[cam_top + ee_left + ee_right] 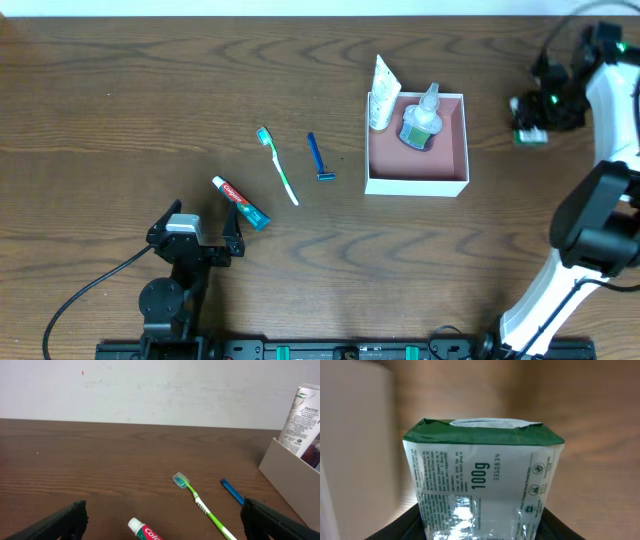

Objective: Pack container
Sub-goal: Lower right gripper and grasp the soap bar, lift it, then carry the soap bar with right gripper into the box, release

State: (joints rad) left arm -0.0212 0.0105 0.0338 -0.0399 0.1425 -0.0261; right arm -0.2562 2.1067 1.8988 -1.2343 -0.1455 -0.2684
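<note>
Well to the right of the container [417, 186], the right gripper [531, 120] clasps a soap packet [480, 480]. That container sits right of middle on the table [120, 120], with a tube [383, 92] and a bottle [421, 122] inside. Far left of it, the left gripper [200, 232] gapes wide beside the toothpaste [242, 204].

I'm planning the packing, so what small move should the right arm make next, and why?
Probably carry the soap packet over the container: the right gripper seems closed on it, and it sits outside the container, which has free space.
</note>
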